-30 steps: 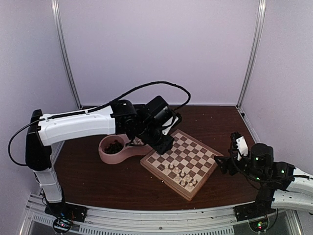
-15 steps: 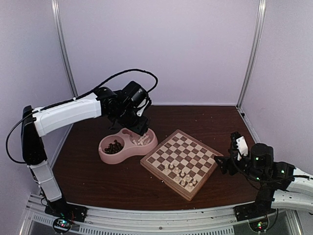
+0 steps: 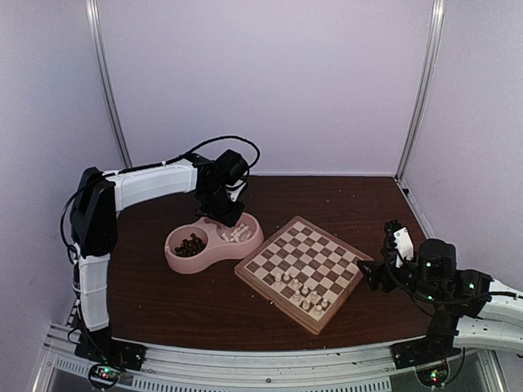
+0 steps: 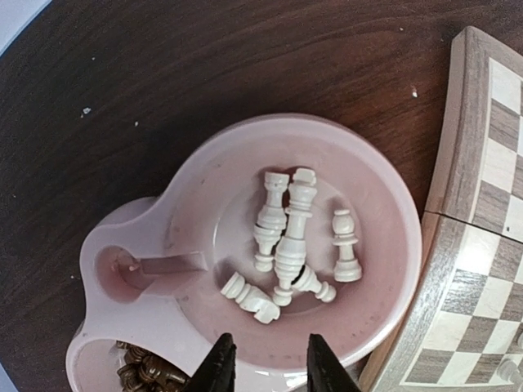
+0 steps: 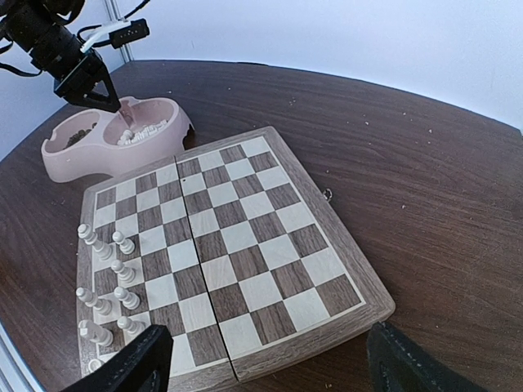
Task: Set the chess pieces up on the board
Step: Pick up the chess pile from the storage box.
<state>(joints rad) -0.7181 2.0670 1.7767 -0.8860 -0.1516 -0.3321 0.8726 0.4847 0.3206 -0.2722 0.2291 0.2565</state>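
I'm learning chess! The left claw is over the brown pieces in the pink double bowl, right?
No. The left gripper is over the cream-white turned chess pieces in the pink double-bowl dish; the dark brown pieces sit in its other bowl. The left wrist view shows this.

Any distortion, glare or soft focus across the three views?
Top external: even soft light, no glare, pieces on the board tiny but sharp. Left wrist: the board rim bows at the right edge, lens distortion; white pieces in the pink dish are crisp. Right wrist: wide-angle stretch, its own fingers dark and soft at the bottom corners, board sharp.
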